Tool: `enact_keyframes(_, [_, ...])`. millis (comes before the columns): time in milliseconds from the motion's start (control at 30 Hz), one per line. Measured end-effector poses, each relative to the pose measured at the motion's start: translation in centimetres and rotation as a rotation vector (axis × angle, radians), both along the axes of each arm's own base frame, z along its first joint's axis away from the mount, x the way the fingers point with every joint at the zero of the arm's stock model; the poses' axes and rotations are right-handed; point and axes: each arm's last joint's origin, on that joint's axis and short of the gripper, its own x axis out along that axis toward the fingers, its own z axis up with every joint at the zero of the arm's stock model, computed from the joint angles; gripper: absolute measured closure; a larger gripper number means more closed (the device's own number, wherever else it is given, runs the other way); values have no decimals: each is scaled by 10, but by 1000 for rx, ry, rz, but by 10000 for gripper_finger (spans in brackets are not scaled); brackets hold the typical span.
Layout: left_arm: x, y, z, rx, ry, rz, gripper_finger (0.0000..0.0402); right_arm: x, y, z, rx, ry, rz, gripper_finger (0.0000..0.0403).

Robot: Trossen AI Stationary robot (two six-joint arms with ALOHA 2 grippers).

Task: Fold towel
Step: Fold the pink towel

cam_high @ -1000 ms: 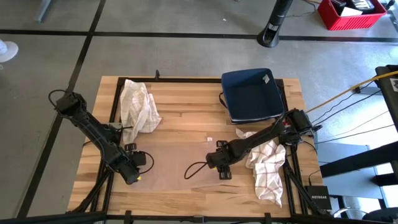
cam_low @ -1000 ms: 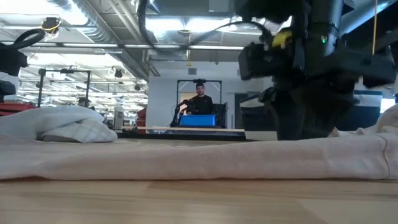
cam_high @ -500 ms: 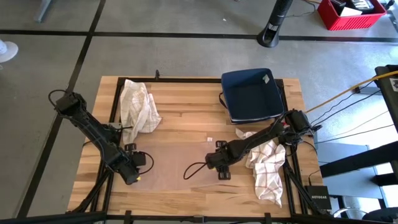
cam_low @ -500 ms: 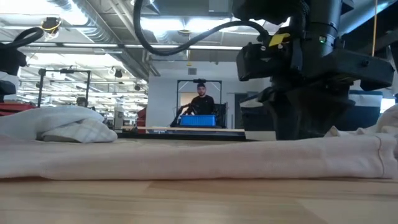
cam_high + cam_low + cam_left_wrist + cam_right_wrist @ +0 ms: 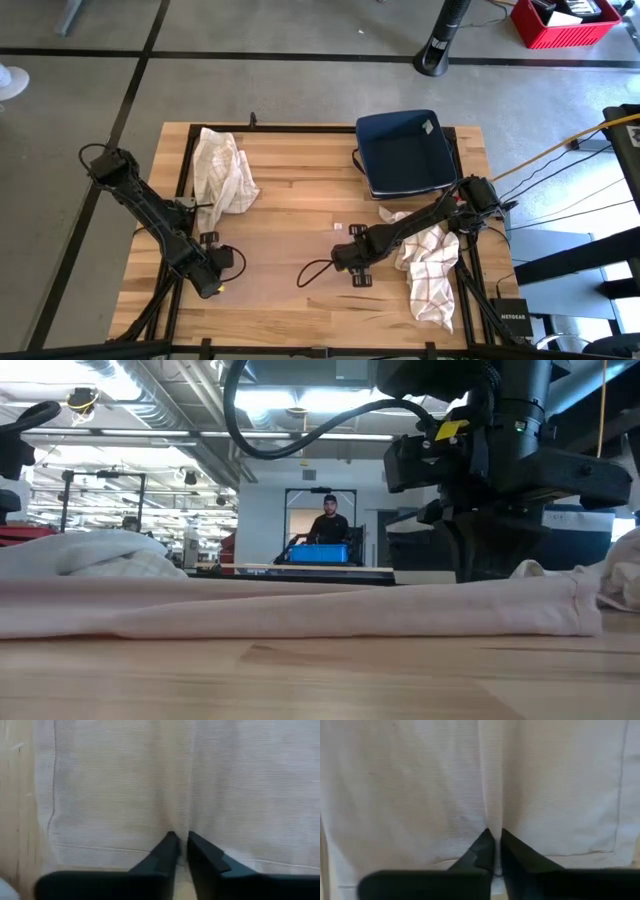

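Observation:
A pale, thin towel [image 5: 285, 262] lies spread flat on the wooden table between my two grippers. In the low view its near edge [image 5: 300, 615] runs across the picture. My left gripper [image 5: 214, 281] stands at the towel's left end and is shut on it [image 5: 180, 836]. At the right end, my right gripper [image 5: 352, 264] is shut on it too [image 5: 493, 831], showing in the low view as the large dark body [image 5: 488, 560]. Each wrist view shows a hem running across just ahead of the fingers and a side hem close by, so both holds are near a corner. My left gripper pinches a small raised ridge of the towel's cloth [image 5: 177, 822] between its two fingers, just inside the hem [image 5: 100, 849]. The fingers slant down from above. The rest of the towel lies flat on the table. My right gripper pinches a like ridge of cloth [image 5: 492, 817] between its two fingers, just inside the hem [image 5: 560, 854] and near the side hem [image 5: 621, 795]. It comes down slanting from the table's right. The towel stays on the table.
A crumpled checked cloth [image 5: 225, 170] lies at the back left, and another [image 5: 428, 270] at the right under my right arm. A dark blue open bin [image 5: 405, 150] sits at the back right. A black cable loop [image 5: 312, 274] on the gripper hangs above the towel. A person [image 5: 325, 525] stands far behind the table.
In the low view my right gripper's fingers have drawn together on the towel. The towel's right end has slid in toward the gripper, and the cloth there has puckered up. The rest of the towel has stayed flat where it was.

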Motion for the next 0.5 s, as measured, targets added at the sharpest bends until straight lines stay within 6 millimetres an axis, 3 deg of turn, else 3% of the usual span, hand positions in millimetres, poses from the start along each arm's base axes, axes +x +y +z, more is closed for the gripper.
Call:
enact_keyframes(67, [0, 0, 0, 3, 2, 0, 393, 0, 0, 0, -4, -1, -11, 394])
enact_keyframes(267, [-2, 3, 1, 36, 2, 5, 399, 0, -1, 0, -57, -20, -19, 395])
enact_keyframes(500, [2, 1, 26, 64, -14, 14, 400, -4, 0, 28, -187, -64, -24, 399])
